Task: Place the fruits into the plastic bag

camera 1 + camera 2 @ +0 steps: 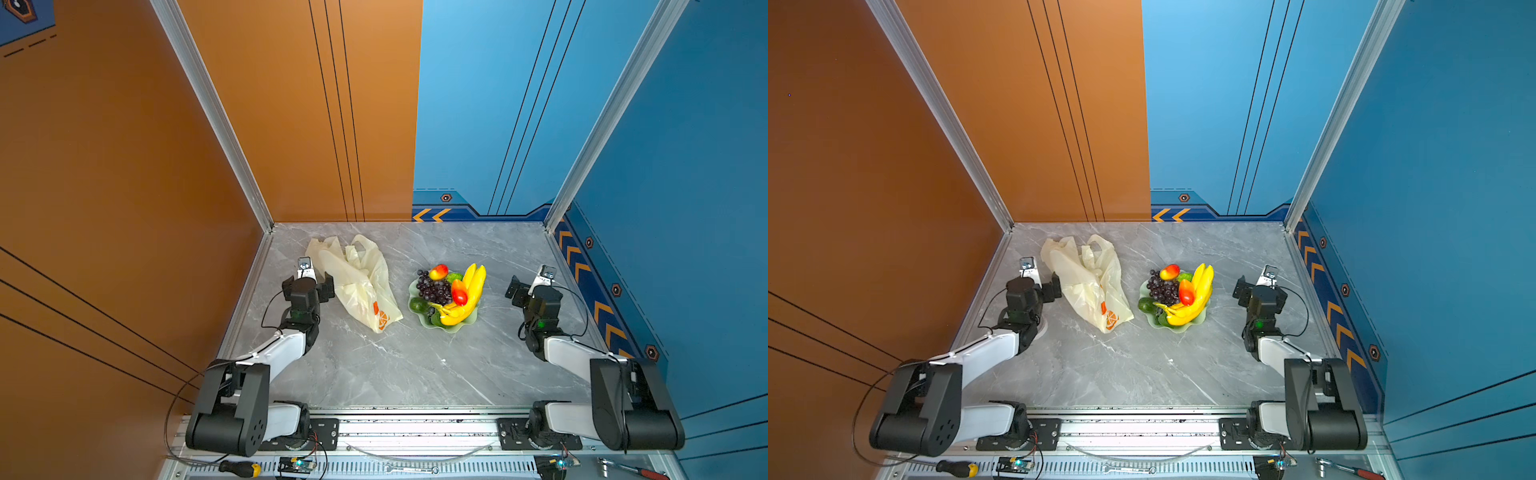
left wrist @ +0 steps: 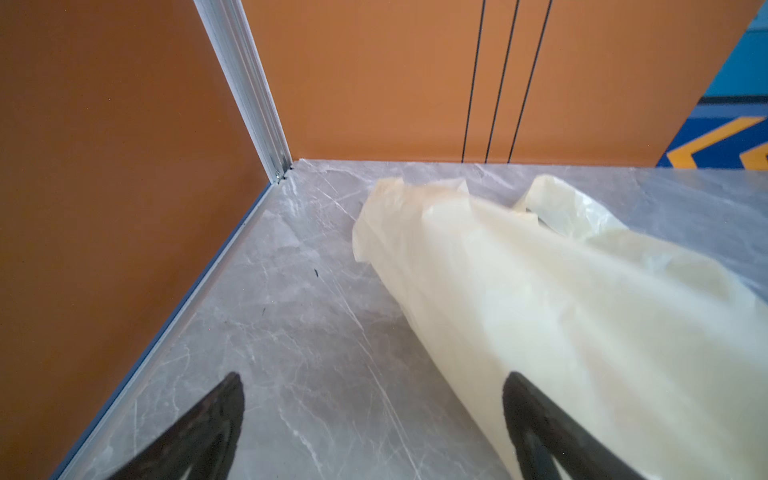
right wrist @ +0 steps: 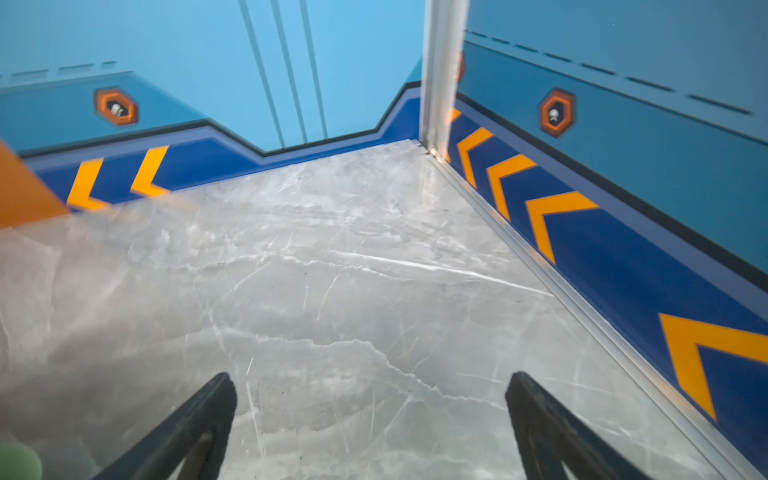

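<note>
So, basically nothing is done here yet. All the fruits [image 1: 446, 293] are piled in the green dish [image 1: 465, 327], and as far as I can see none are in the bag [image 1: 357, 282].

The left end effector [image 2: 374, 380] is spread wide and holds nothing. The bag lies limp on the counter [image 1: 395, 365] right along its inner side, with the handles out ahead of it. In the left wrist view one finger [image 2: 536, 415] overlaps the plastic, but I can't tell if it's actually touching.

The right end effector [image 3: 370, 380] is also wide and empty, with only bare counter ahead of it. The dish sits off to its inner side, a fair way apart, roughly between the two end effectors.

My read is that the whole job is left. The bag looks flat with its mouth not held open, so that probably needs sorting first. Then every fruit has to go over, the banana bunch [image 1: 467, 297], the grapes [image 1: 434, 289] and the rest.
</note>
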Action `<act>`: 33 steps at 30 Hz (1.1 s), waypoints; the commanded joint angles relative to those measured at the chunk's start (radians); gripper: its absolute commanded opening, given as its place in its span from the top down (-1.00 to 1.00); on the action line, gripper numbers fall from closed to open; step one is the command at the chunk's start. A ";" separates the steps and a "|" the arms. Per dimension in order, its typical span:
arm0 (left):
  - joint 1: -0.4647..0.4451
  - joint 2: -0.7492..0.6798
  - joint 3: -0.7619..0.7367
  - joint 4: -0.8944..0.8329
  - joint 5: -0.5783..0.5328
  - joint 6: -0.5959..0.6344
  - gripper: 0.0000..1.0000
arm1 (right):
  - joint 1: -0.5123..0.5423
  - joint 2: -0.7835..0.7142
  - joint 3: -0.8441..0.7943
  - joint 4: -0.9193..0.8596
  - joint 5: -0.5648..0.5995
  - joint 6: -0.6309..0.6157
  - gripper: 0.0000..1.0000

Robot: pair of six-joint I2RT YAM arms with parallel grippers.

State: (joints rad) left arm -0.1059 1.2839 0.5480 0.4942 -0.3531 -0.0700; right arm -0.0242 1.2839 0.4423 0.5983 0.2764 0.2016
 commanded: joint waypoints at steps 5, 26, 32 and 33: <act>-0.018 -0.098 0.234 -0.580 0.026 -0.290 -0.95 | -0.148 -0.161 0.255 -0.633 -0.044 0.290 -1.00; -0.022 -0.096 0.701 -1.311 0.352 -0.458 -0.95 | 0.171 0.009 1.051 -1.382 -0.360 0.296 -1.00; 0.014 -0.060 0.752 -1.395 0.419 -0.505 -0.95 | 0.402 0.211 1.300 -1.499 -0.417 0.305 -1.00; 0.023 -0.063 0.752 -1.402 0.419 -0.511 -0.95 | 0.436 0.247 1.334 -1.503 -0.426 0.313 -1.00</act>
State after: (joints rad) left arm -0.1070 1.2217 1.2671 -0.8143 0.0162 -0.5446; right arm 0.3447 1.4590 1.7061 -0.7872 -0.1028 0.5137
